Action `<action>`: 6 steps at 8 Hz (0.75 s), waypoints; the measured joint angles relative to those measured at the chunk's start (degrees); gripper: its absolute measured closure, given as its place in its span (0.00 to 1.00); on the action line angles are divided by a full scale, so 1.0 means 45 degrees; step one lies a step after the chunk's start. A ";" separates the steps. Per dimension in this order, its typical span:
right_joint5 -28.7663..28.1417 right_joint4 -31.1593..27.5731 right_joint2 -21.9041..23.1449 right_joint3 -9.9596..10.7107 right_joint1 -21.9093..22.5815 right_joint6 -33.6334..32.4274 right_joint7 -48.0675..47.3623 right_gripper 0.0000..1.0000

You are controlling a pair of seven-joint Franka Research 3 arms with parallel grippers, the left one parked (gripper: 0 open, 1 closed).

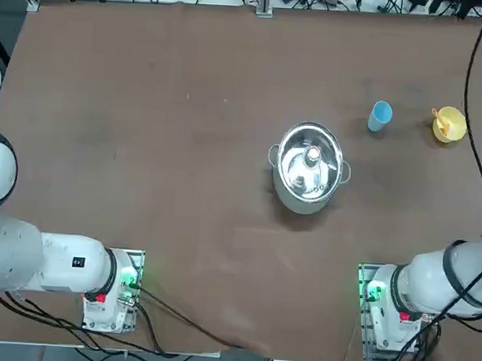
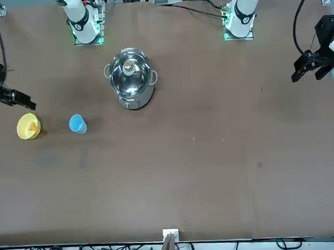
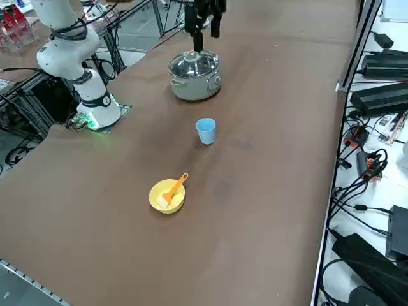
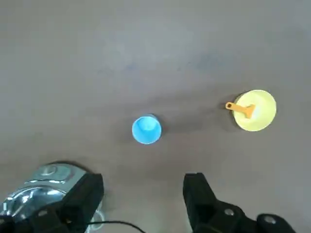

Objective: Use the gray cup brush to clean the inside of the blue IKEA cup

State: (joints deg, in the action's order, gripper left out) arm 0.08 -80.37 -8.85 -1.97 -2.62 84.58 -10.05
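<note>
The blue IKEA cup (image 1: 380,116) (image 2: 77,124) (image 3: 206,131) (image 4: 146,129) stands upright on the brown table, mouth up. Beside it, toward the table's right edge, the cup brush (image 1: 443,123) (image 3: 173,189) (image 4: 241,108) looks orange. It lies across a small yellow bowl (image 1: 455,132) (image 3: 156,199) (image 4: 265,119) with its handle poking over the rim. My right gripper (image 4: 143,194) (image 2: 22,101) hangs high above the table, well apart from both. It is open, with nothing between its fingers.
A lidded steel pot (image 1: 309,168) (image 2: 130,77) (image 3: 194,76) stands mid-table, on the cup's left side and nearer the arm bases. Cables and power boxes (image 3: 382,95) lie past the table's far edge.
</note>
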 joint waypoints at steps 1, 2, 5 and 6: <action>-0.0017 -0.0051 0.0309 0.0003 0.0044 -0.0104 0.0009 0.00; -0.0020 -0.0317 0.0693 0.0076 0.0188 -0.0169 0.0066 0.00; -0.0020 -0.2270 0.2383 0.1473 0.1473 0.0285 0.1195 0.00; -0.0022 -0.2950 0.2932 0.1881 0.1783 0.0660 0.1556 0.00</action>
State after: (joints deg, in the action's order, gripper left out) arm -0.02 -93.64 4.35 6.49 5.40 87.55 -3.05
